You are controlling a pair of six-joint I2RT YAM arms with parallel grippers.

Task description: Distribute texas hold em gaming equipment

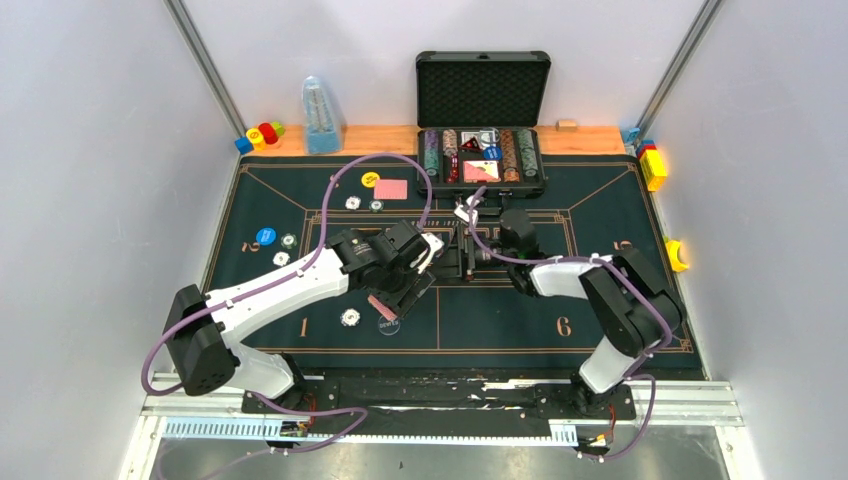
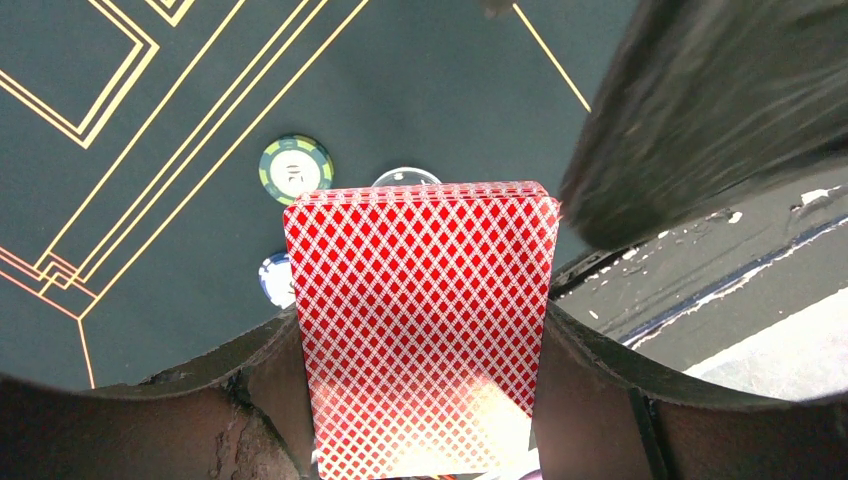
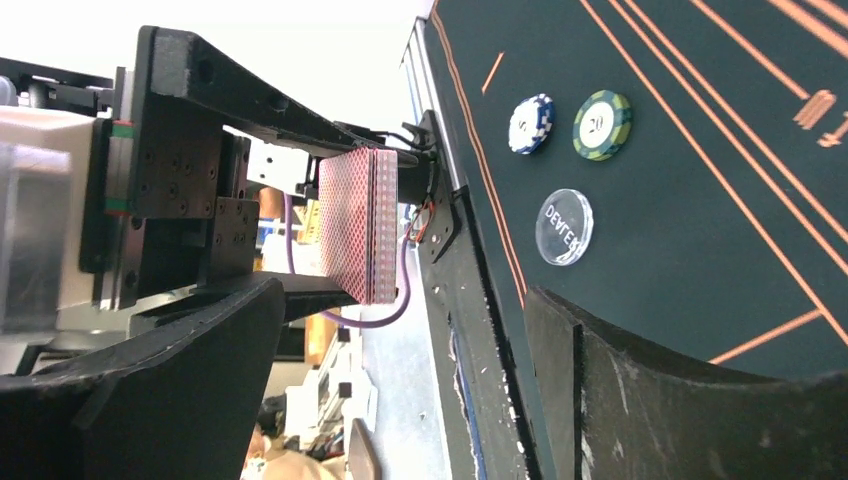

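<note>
The left jaws grip a deck of red-backed cards [image 2: 420,300]; the right jaws gape empty, seemingly just beside it.

Dealer button [image 2: 405,177] mostly behind card deck [image 2: 420,320]

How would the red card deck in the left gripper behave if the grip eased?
The deck shows separate stacked edges, so cards would probably slide apart and fan. Glare on the backs suggests slipperiness. Held unbent, the stack seems stiff.
</note>
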